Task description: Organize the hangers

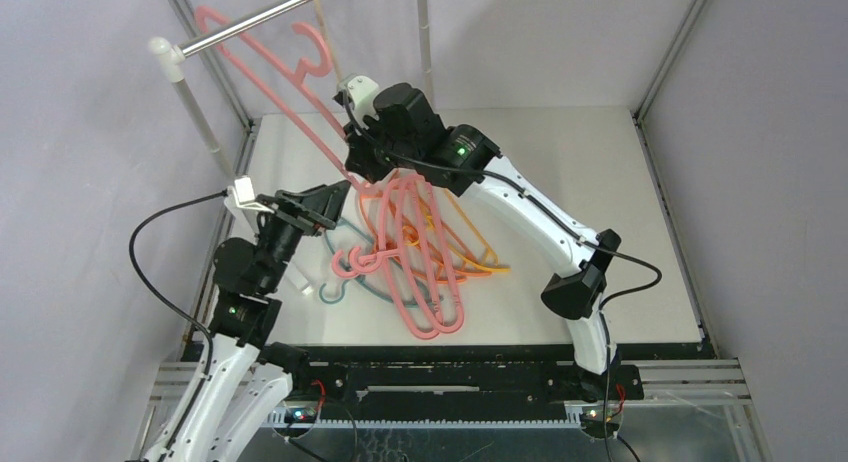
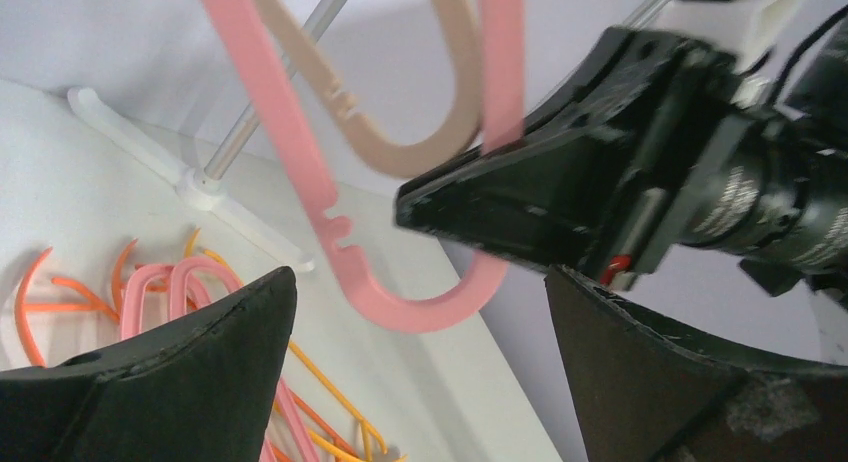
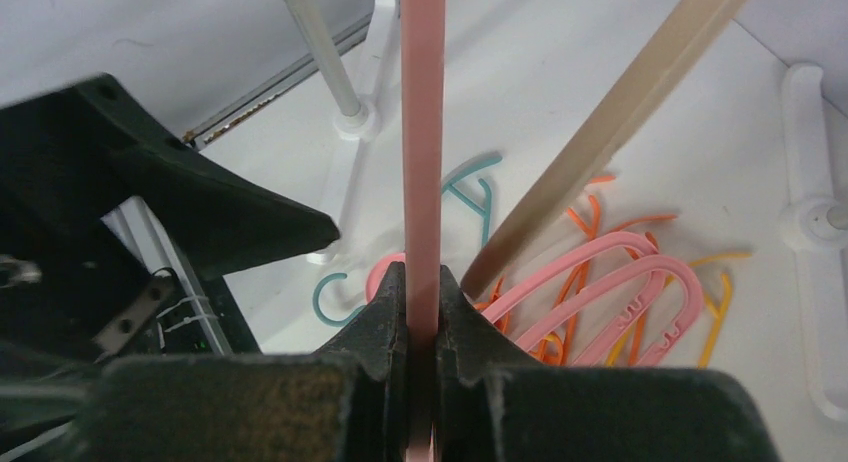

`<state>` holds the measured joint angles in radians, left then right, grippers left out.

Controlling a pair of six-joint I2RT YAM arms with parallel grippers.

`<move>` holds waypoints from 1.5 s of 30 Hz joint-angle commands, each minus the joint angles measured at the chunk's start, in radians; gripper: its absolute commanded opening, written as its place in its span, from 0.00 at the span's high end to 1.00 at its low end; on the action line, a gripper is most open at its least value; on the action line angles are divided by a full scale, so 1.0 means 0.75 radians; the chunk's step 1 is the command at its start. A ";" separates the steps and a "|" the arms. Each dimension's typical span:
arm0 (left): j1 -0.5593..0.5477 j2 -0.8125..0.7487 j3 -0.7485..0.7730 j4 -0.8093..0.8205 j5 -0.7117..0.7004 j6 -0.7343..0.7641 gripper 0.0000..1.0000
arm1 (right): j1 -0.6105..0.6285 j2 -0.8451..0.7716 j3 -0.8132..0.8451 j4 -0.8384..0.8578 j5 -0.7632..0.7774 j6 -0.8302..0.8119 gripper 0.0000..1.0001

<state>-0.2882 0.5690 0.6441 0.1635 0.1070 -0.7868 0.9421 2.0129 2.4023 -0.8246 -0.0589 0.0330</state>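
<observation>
**Right hand clamped on a raised pink hanger beside the rail**

The right hand [image 3: 422,322] was closed on the straight bar of a thin pink plastic hanger [image 3: 422,132]. This hanger ran from the hand up to the silver metal rail [image 1: 260,22]; whether it was hooked there could not be told. One beige plastic hanger [image 3: 620,122] slanted just beside it and also reached the rail. The rail sat on a white post [image 1: 195,112] at the left rear of the white desk [image 1: 600,182]. The left hand [image 2: 420,282] stood open and gripped nothing. Its fingers were close to the right hand, with the pink hanger's curved end just beyond them. The other hangers lay mid-desk in one overlapping heap of hangers [image 1: 430,282], below and near both hands. One teal-blue hanger [image 3: 486,212] lay at its left edge, several pink ones in the middle, and orange hangers [image 1: 485,269] at the right. Overlap hid parts of the heap, and in the top view the right arm's wrist covered its far end. The pink and orange hangers could therefore not be counted exactly.
</observation>
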 commanded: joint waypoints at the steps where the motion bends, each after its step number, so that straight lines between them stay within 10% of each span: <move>1: 0.010 -0.031 -0.112 0.162 -0.053 -0.071 0.01 | -0.024 -0.122 -0.004 0.094 -0.076 0.044 0.96; 37: 0.009 0.335 0.458 0.031 -0.144 -0.141 0.08 | 0.164 -0.208 -0.085 0.029 0.010 -0.143 0.96; 45: 0.010 0.436 0.503 0.084 -0.121 -0.189 0.58 | 0.172 -0.217 -0.087 0.019 0.069 -0.157 0.96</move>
<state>-0.2871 0.8639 0.9535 0.1646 0.0090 -0.9092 1.0672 1.9358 2.3211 -0.8562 -0.0402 -0.0551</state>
